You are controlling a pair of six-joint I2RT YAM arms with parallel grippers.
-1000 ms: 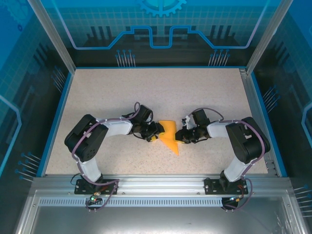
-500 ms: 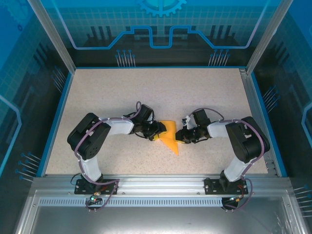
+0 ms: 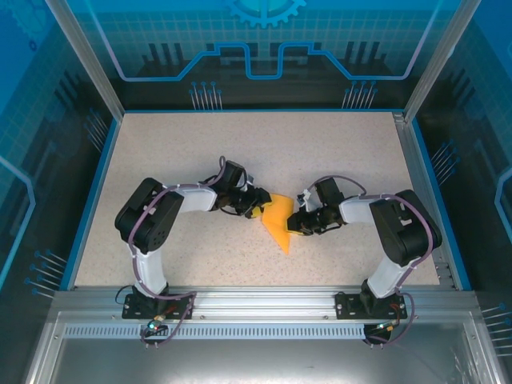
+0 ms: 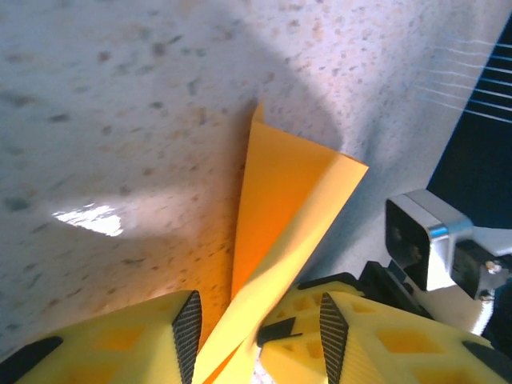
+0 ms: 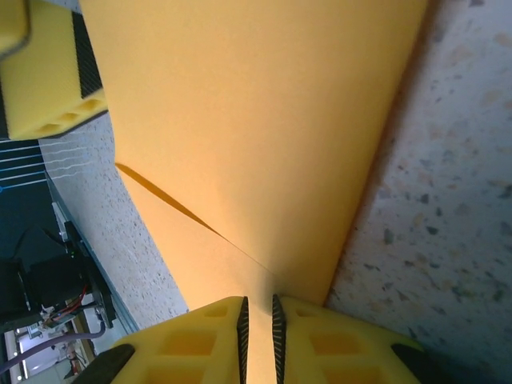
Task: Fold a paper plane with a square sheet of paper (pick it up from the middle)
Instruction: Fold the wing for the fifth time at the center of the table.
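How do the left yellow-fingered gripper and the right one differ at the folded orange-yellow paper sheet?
The left gripper has its jaws apart, with the folded orange-yellow paper sheet passing between them; the right gripper has its jaws nearly closed, with the sheet showing in the narrow gap between them. The left gripper reaches the sheet from the left, the right gripper from the right. Both have yellow fingers with black pads.

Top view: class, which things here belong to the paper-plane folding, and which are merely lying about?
Belongs to the job: folded orange paper; left arm; right arm.
Merely there: speckled table; blue back wall; metal rail.
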